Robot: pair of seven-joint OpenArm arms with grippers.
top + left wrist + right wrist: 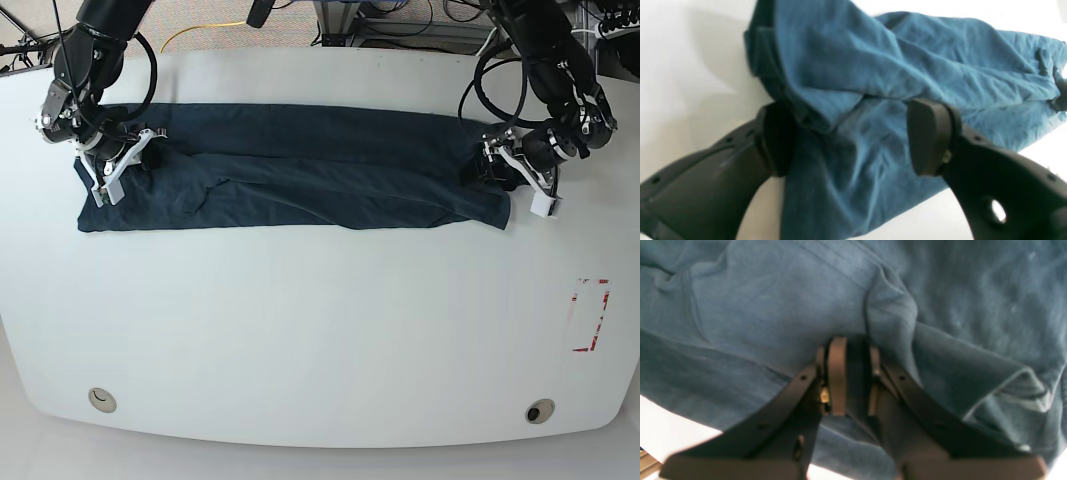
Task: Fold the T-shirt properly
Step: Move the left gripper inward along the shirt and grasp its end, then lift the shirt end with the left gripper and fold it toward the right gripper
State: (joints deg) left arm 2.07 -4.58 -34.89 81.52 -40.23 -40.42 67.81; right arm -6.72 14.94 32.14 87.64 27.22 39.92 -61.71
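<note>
The dark blue T-shirt point(300, 170) lies folded into a long band across the far half of the white table point(320, 330). My right gripper point(125, 165) is at the band's left end. In the right wrist view its fingers point(837, 373) stand almost together, with a pinch of the T-shirt point(756, 313) between them. My left gripper point(505, 168) is at the band's right end. In the left wrist view the left gripper point(853, 140) is wide open and straddles the rumpled end of the T-shirt point(873, 66), one pad point(927, 136) resting over the cloth.
A red-outlined rectangle point(590, 315) is marked on the table near its right edge. Two round holes point(100, 400) point(540, 411) sit near the front edge. Cables and equipment lie beyond the far edge.
</note>
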